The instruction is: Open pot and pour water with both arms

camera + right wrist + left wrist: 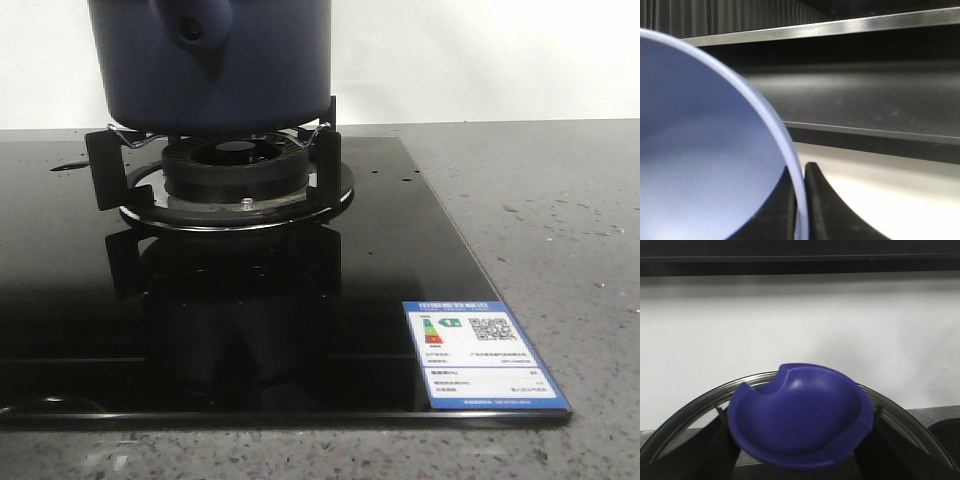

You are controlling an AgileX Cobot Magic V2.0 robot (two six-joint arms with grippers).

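The dark navy pot [215, 70] sits on the burner's black supports in the front view; its handle socket [192, 28] faces me and its top is cut off. No gripper shows in that view. In the left wrist view my left gripper [800, 416] is shut on the blue knob [800, 425] of a glass lid with a metal rim [687, 412], held up against a white wall. In the right wrist view my right gripper [801, 175] is shut on the pale rim of a periwinkle-blue bowl [700, 150], one finger inside and one outside.
The burner [235, 165] stands on a black glass hob [380, 330] with a blue-and-white label [480, 352] at its front right corner. Grey speckled counter [560, 220] lies to the right. A dark shelf with a metal edge [840, 27] runs behind the bowl.
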